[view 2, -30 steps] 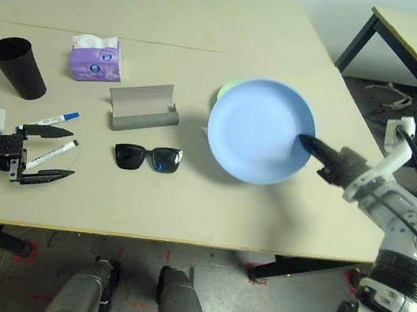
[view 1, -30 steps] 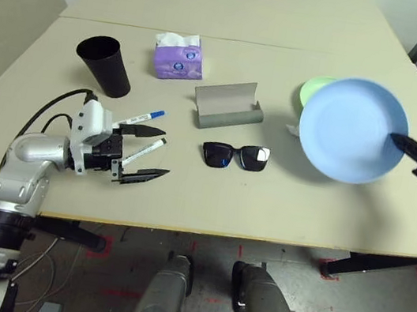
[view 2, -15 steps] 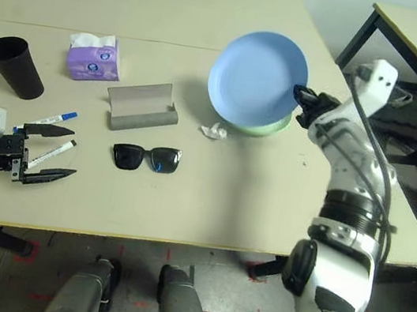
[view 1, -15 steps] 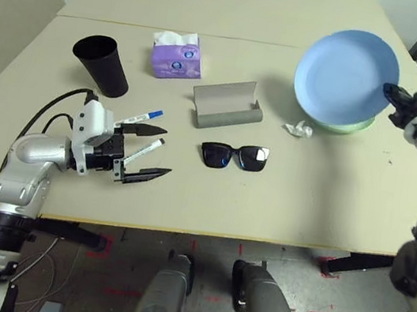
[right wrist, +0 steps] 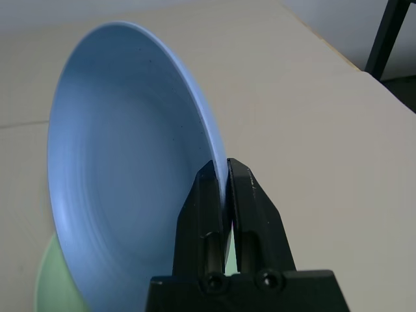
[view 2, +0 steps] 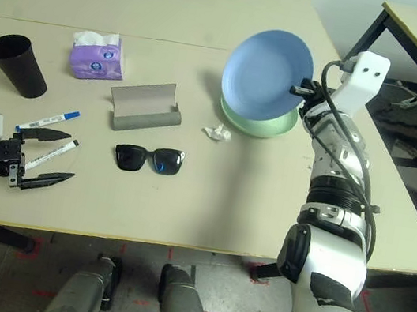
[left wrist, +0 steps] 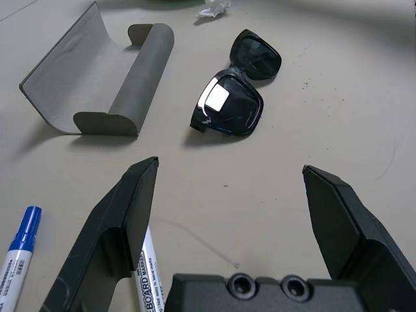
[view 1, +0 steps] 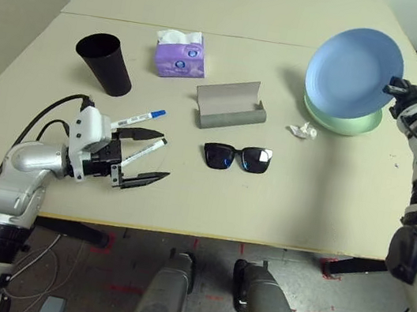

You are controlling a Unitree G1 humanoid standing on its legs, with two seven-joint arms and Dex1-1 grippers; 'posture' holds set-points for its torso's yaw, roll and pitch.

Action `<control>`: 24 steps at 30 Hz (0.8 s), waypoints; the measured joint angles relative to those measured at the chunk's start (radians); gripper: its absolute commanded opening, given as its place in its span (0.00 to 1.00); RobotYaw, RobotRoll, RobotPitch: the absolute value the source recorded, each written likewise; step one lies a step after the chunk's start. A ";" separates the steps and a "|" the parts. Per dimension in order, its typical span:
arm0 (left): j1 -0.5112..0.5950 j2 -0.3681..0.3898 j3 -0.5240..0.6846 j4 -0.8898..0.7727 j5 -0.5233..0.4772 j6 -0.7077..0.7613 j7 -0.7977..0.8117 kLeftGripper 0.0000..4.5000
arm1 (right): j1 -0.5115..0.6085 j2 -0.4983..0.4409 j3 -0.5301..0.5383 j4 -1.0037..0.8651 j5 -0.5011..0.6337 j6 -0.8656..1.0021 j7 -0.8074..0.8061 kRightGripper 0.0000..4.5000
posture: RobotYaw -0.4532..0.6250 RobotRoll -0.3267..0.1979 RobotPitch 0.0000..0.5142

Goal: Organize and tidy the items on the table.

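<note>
Pinching only the thin rim of the blue plate (view 2: pixel 268 70), the right gripper (right wrist: pixel 226 174) has its jaws closed on it with the plate tilted steeply above the green plate (view 2: pixel 266 122). That narrow edge hold looks like the main risk: the plate could pivot or slip out, drop onto the green one and knock it toward the far right edge of the counter (view 1: pixel 242 5). Letting go while it leans this much could also leave it propped on edge rather than nested. The tissue wad (view 2: pixel 216 132) lies just beside the green plate and could get caught under a rim.

The left gripper (left wrist: pixel 231 195) hangs with jaws wide open and empty, close over the black-capped marker (view 1: pixel 145 149); a careless sweep could roll it or the blue-capped marker (view 1: pixel 138 119).

As for containers, the glasses case (view 1: pixel 230 105) lies open and empty, with the sunglasses (view 1: pixel 237 158) on the counter just in front of it. The black cup (view 1: pixel 105 63) stands upright; I cannot tell its contents. Neither plate appears to hold anything.
</note>
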 measured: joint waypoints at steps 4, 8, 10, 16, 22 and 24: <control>-0.003 0.000 0.000 0.002 0.001 -0.005 0.006 1.00 | 0.019 -0.012 0.006 -0.004 -0.013 0.029 0.003 0.00 | 0.32 0.62 0.35; -0.024 -0.003 0.000 0.005 0.001 -0.012 0.017 1.00 | 0.034 -0.019 0.012 -0.041 -0.014 0.072 0.015 0.00 | 0.31 0.62 0.36; -0.028 -0.003 0.000 0.005 0.001 -0.015 0.022 1.00 | 0.039 -0.022 0.018 -0.062 -0.015 0.091 0.018 0.00 | 0.31 0.62 0.36; -0.029 -0.004 0.000 0.006 0.001 -0.018 0.026 1.00 | 0.070 -0.028 0.023 -0.130 -0.011 0.150 0.018 0.27 | 0.31 0.62 0.36; -0.033 -0.004 0.000 0.015 0.001 -0.022 0.027 1.00 | 0.094 -0.017 0.020 -0.193 0.012 0.194 0.016 0.72 | 0.31 0.62 0.37; -0.038 -0.004 0.000 0.016 0.001 -0.023 0.027 1.00 | 0.095 -0.017 0.019 -0.200 0.016 0.200 0.016 0.89 | 0.31 0.62 0.37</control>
